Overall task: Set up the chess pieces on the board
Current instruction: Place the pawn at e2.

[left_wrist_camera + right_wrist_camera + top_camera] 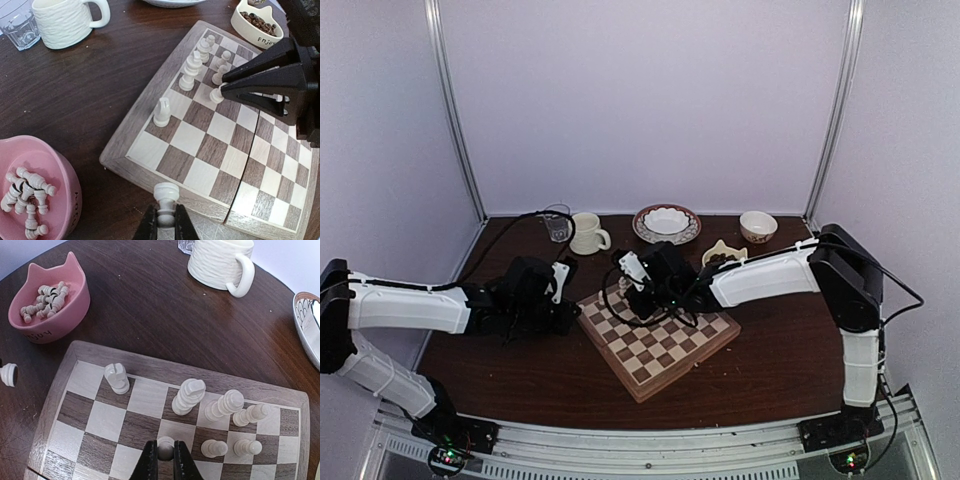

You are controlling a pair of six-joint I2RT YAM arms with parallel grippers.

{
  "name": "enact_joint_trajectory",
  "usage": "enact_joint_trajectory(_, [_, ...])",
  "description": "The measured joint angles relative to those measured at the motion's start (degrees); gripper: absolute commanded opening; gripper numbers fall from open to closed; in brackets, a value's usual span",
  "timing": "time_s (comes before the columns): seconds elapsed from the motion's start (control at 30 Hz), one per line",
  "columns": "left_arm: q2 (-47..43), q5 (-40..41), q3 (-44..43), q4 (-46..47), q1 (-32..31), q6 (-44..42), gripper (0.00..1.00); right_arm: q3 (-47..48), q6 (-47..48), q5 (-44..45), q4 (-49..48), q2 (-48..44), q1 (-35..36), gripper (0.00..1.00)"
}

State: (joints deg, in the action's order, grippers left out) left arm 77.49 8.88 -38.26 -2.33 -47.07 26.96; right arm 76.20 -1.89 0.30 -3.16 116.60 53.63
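The board (145, 100) has only part of one side filled. Beside it, a pink bowl (55, 325) holds the spare pieces (27, 192). The right gripper (165, 452) is clamped on a pawn (165, 445) at a second-row square. Just off the board's edge, the left gripper (165, 226) pinches a white piece (165, 196), probably awaiting its turn.
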Motion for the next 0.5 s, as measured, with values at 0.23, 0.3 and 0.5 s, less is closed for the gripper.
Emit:
enact_joint_trajectory(0.23, [-0.09, 0.0, 0.0, -0.79, 0.0, 0.0, 0.0, 1.01, 0.09, 0.0, 1.31, 1.81, 0.0, 0.07])
enact_joint_trajectory(0.3, [-0.24, 0.0, 0.02, -0.85, 0.0, 0.0, 0.0, 1.55, 0.11, 0.04, 1.51, 2.27, 0.0, 0.07])
enact_joint_trajectory(0.5, [-0.57, -0.02, 0.02, -0.87, 0.0, 0.0, 0.0, 2.29, 0.22, 0.22, 2.12, 2.8, 0.0, 0.08])
